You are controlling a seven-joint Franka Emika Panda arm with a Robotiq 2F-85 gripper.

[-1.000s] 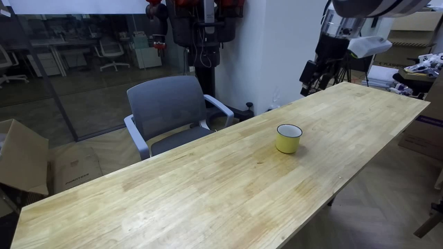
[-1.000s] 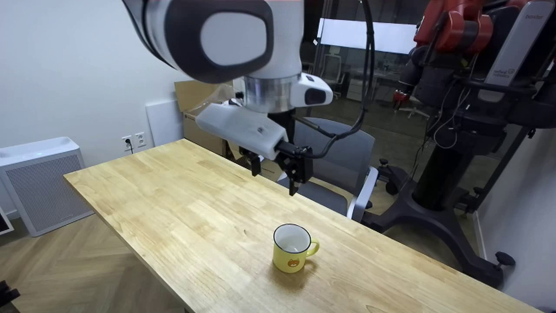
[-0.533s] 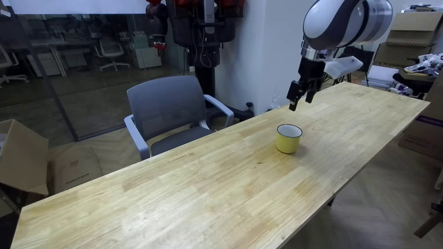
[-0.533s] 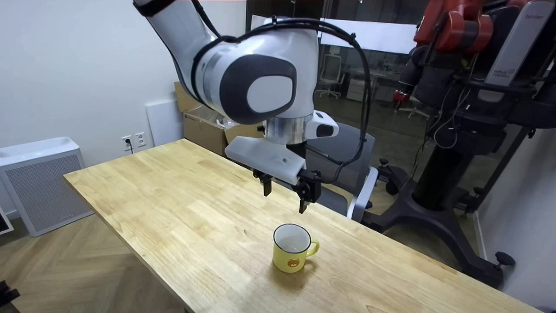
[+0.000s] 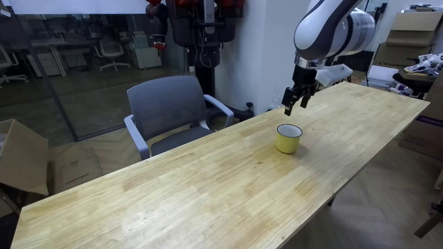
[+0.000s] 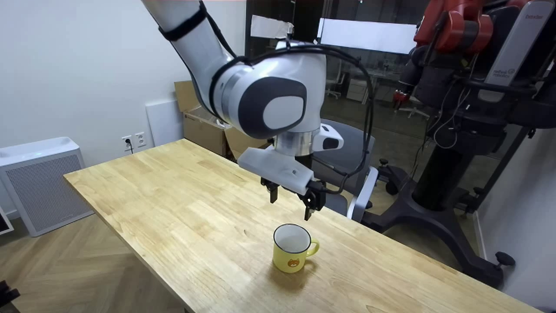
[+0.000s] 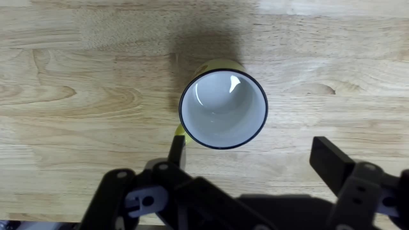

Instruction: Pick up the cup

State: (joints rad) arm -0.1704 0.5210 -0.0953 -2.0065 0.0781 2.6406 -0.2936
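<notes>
Fingers [image 7: 330,164] spread wide, nothing between, hanging above cup [image 6: 290,256], clear of it. Cup upright, table [image 6: 173,195] under it. My worry from where I stand: cup handle [image 7: 181,131] seems nearly lined up with one fingertip; descent without sideways shift could land finger on handle, tipping cup. Off-centre closing could skid cup away before grip takes.

Glossy cup [image 7: 223,107], smooth wooden table [image 5: 207,183]
</notes>
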